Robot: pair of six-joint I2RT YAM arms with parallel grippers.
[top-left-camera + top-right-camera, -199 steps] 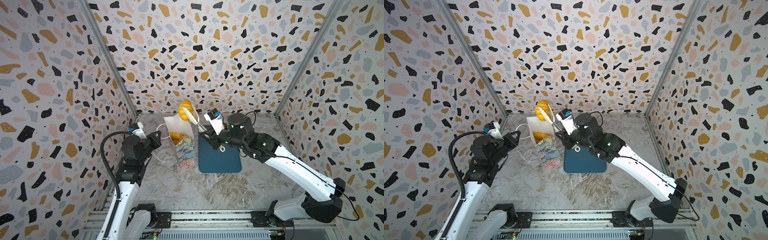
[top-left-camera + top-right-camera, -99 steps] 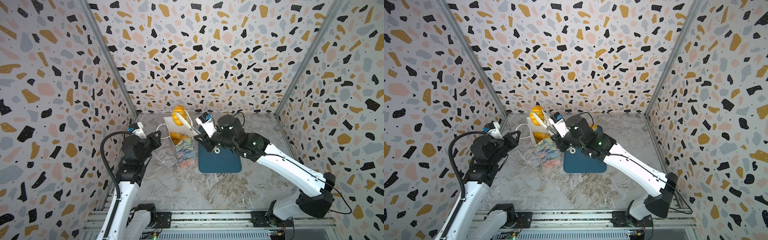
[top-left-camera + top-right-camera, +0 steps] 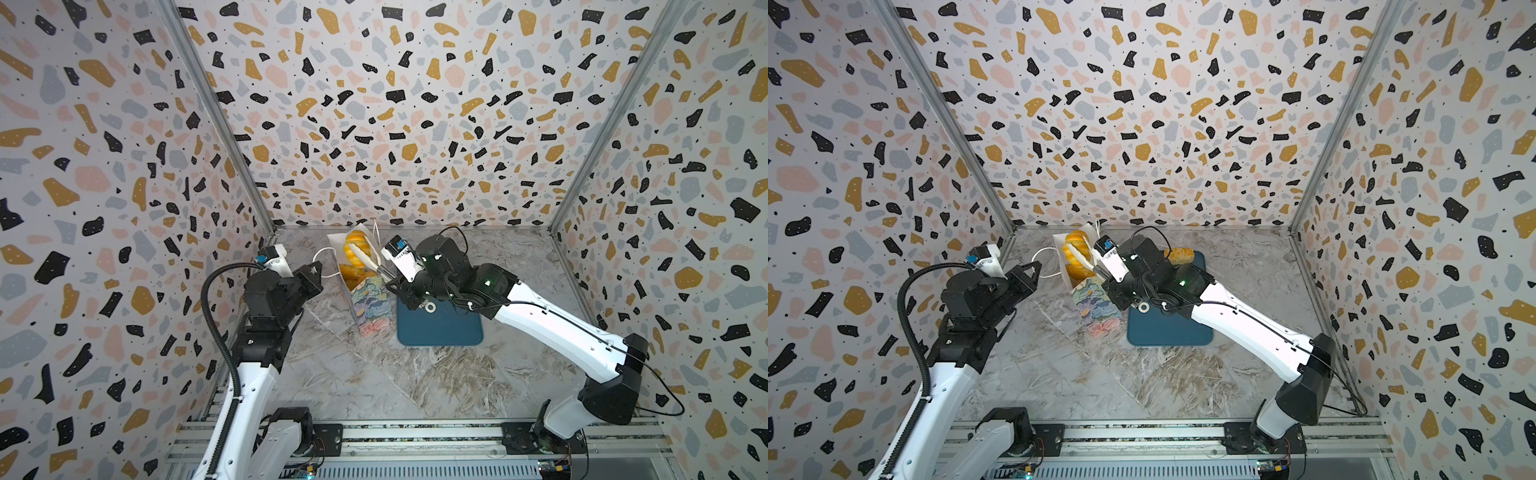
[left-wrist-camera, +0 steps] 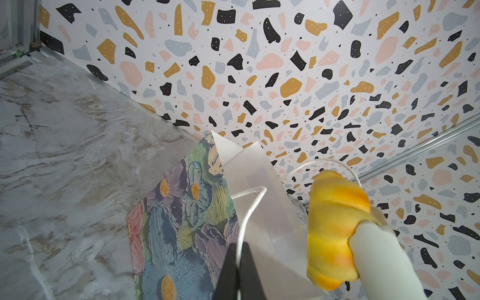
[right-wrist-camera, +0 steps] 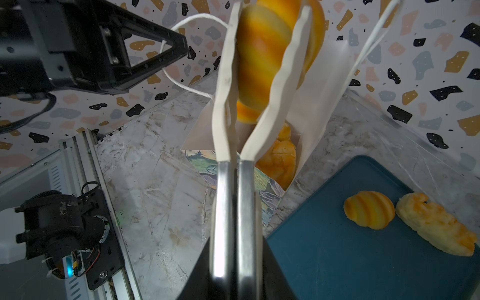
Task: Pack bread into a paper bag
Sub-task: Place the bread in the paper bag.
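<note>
High stereo pair, close wrist cameras

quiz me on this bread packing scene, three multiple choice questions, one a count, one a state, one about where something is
1. How many bread pieces lie on the flat dark-teal tray in the right wrist view?
A. none
B. two
C. five

2. What is the left gripper doing?
A. open, holding nothing
B. shut on a bread piece
C. shut on the white cord handle

3. Where is the striped golden-orange roll gripped in the white-tipped metal tongs?
A. at the open top of the pastel-printed paper bag
B. lying on the tray
C. held in the left gripper

Answers:
1 B: a striped bun and a crumb-topped piece lie there.
2 C: the cord is pinched in it.
3 A: the roll hangs at the bag's white-lined mouth.
</note>
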